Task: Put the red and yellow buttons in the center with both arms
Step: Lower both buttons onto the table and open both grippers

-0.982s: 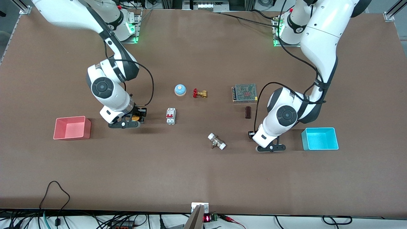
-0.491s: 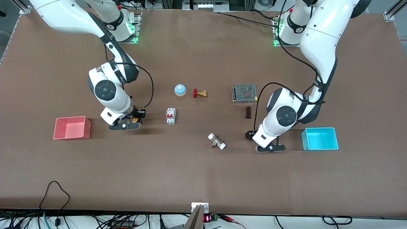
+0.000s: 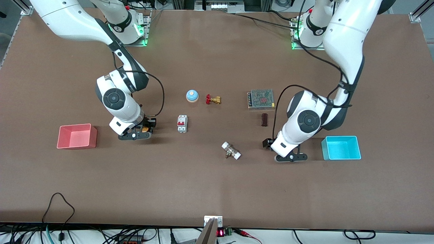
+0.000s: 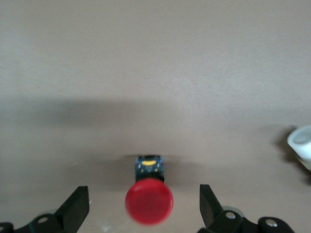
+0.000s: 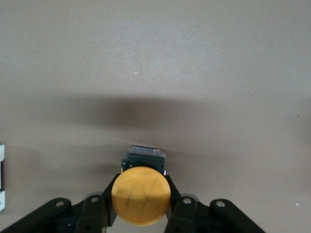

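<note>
My right gripper point(image 3: 134, 136) is low over the table between the pink tray and the circuit breaker. In the right wrist view it point(image 5: 141, 206) is shut on the yellow button point(image 5: 141, 195), fingers point(image 5: 177, 204) pressing its black body; an orange bit of the button point(image 3: 145, 129) shows in the front view. My left gripper point(image 3: 291, 157) is low beside the cyan tray. In the left wrist view it point(image 4: 143, 208) is open wide around the red button point(image 4: 149, 200), fingers point(image 4: 75, 208) apart from it. The red button stands on the table, hidden under the wrist in the front view.
The pink tray point(image 3: 76, 145) and the cyan tray point(image 3: 340, 156) sit at the table's two ends. Between the arms lie a circuit breaker point(image 3: 182, 123), a blue-domed bell point(image 3: 192, 96), a red-handled brass valve point(image 3: 213, 99), a white-capped fitting point(image 3: 231, 150), a small dark block point(image 3: 264, 119) and a meshed power supply point(image 3: 261, 99).
The right gripper has come down a little with the yellow button. The left gripper has risen a little and opened.
</note>
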